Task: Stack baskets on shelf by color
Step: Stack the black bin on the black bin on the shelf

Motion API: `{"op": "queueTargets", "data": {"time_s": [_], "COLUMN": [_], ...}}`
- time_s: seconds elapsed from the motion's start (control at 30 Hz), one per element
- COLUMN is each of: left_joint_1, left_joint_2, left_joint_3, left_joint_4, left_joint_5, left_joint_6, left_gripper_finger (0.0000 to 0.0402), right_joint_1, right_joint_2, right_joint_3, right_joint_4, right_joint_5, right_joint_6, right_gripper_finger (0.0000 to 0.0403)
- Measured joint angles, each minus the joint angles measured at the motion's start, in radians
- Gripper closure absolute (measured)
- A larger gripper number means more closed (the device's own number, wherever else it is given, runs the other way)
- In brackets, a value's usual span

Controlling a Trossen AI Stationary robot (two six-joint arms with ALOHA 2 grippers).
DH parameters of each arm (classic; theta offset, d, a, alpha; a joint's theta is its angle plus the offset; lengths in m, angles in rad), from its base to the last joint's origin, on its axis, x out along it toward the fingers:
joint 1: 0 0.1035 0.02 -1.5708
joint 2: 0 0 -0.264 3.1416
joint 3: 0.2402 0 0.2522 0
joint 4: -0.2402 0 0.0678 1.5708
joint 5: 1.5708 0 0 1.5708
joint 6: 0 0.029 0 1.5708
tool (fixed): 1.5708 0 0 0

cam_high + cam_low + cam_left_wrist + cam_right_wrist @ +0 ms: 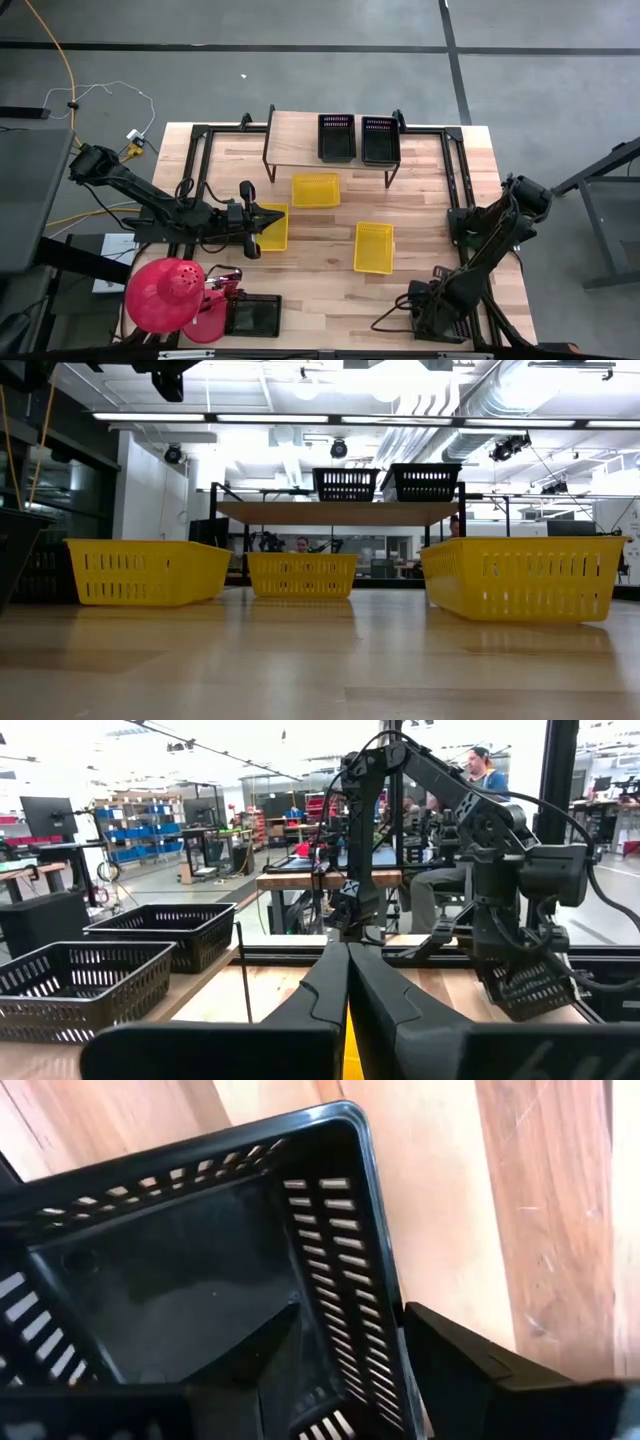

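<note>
Two black baskets [336,138] [381,140] stand side by side on the shelf [300,130] at the table's far edge. Three yellow baskets [315,190] [272,227] [373,247] rest flat on the table in front of it. My left gripper [262,222] hovers shut and level above the leftmost yellow basket [150,572]. My right gripper [350,1315] points down at the near right, open. One finger stands inside a black basket [180,1280] and one outside its slotted side wall [345,1260]. I see no touch. In the high view the arm hides this basket.
Another black basket [253,315] lies at the near left beside a pink round object [165,292]. A black metal frame [200,150] runs around the tabletop. Bare wood lies between the yellow baskets. A person [485,770] sits beyond the table.
</note>
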Motion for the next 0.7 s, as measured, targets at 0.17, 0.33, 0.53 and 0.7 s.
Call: {"op": "queueTargets", "data": {"time_s": [0.17,0.33,0.53,0.7], "left_joint_1": [0.0,0.0,0.0,0.0], "left_joint_2": [0.0,0.0,0.0,0.0], "left_joint_3": [0.0,0.0,0.0,0.0], "left_joint_4": [0.0,0.0,0.0,0.0], "left_joint_5": [0.0,0.0,0.0,0.0], "left_joint_6": [0.0,0.0,0.0,0.0], "left_gripper_finger": [0.0401,0.0401,0.0401,0.0401], "right_joint_1": [0.0,0.0,0.0,0.0], "right_joint_2": [-0.002,-0.002,-0.002,-0.002], "right_joint_3": [0.0,0.0,0.0,0.0], "right_joint_4": [-0.017,-0.02,-0.021,-0.021], "right_joint_5": [-0.012,-0.016,-0.001,0.036], "right_joint_6": [0.0,-0.015,-0.027,-0.07], "right_gripper_finger": [0.0237,0.0237,0.0238,0.0265]}}
